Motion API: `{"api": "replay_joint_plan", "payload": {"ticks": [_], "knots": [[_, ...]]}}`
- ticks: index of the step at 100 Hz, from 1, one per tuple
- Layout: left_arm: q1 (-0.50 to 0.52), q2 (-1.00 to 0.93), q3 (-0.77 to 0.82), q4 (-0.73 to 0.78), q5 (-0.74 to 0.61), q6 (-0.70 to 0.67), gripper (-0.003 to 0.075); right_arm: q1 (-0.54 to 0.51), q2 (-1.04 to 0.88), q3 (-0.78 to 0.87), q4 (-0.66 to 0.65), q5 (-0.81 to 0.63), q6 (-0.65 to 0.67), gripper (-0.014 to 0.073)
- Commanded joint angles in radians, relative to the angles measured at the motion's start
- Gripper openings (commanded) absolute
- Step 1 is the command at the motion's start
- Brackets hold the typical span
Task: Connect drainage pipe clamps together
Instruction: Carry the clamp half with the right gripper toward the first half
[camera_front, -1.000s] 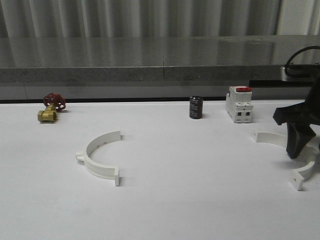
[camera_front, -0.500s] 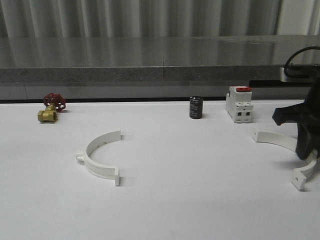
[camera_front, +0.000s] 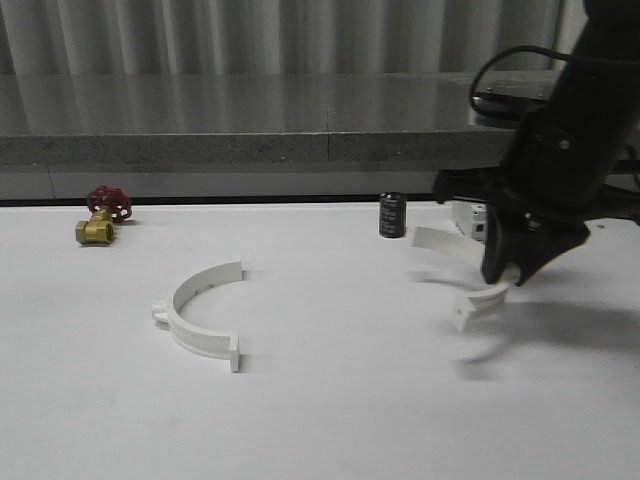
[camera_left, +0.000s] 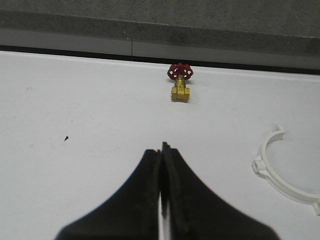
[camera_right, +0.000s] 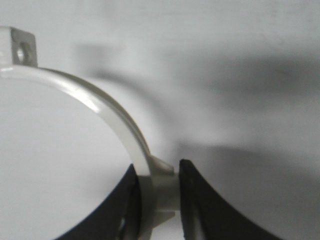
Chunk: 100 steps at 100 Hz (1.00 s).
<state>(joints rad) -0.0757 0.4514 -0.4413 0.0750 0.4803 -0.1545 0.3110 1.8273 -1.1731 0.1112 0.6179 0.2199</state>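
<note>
One white drainage pipe clamp (camera_front: 200, 318) lies flat on the white table left of centre, its open side to the right; its arc (camera_left: 280, 172) also appears in the left wrist view. My right gripper (camera_front: 508, 272) holds the other clamp half (camera_front: 452, 268) lifted above the table at centre right, casting a shadow below. In the right wrist view the fingers (camera_right: 192, 200) are shut on the clamp's middle boss (camera_right: 160, 187), with the arc curving away to a holed end tab (camera_right: 22, 50). My left gripper (camera_left: 161, 150) hangs shut and empty over bare table.
A brass valve with a red handwheel (camera_front: 103, 215) sits at the far left. A black cylinder (camera_front: 391, 215) stands at the back centre. A white switch (camera_front: 470, 222) is mostly hidden behind my right arm. A grey ledge (camera_front: 250, 150) runs along the table's back.
My right gripper closed on the right clamp half, lifted it off the table and carried it leftward toward the centre. The left clamp half has not moved.
</note>
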Motion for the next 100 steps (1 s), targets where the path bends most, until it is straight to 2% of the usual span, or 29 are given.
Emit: {"api": "replay_joint_plan", "payload": {"ticks": [1, 18, 39, 61, 100], "knots": [[0.003, 0.003, -0.029, -0.004, -0.076, -0.001, -0.0021, 0.054, -0.047, -0.056, -0.084, -0.006, 0.128, 0.0027], [0.003, 0.003, -0.029, -0.004, -0.076, -0.001, -0.0021, 0.151, 0.04, -0.178, -0.254, 0.105, 0.335, 0.0027], [0.003, 0.003, -0.029, -0.004, -0.076, -0.001, -0.0021, 0.24, 0.134, -0.3, -0.28, 0.13, 0.431, 0.0027], [0.003, 0.003, -0.029, -0.004, -0.076, -0.001, -0.0021, 0.306, 0.205, -0.393, -0.28, 0.135, 0.454, 0.0027], [0.003, 0.003, -0.029, -0.004, -0.076, -0.001, -0.0021, 0.343, 0.283, -0.49, -0.28, 0.167, 0.477, 0.0027]]}}
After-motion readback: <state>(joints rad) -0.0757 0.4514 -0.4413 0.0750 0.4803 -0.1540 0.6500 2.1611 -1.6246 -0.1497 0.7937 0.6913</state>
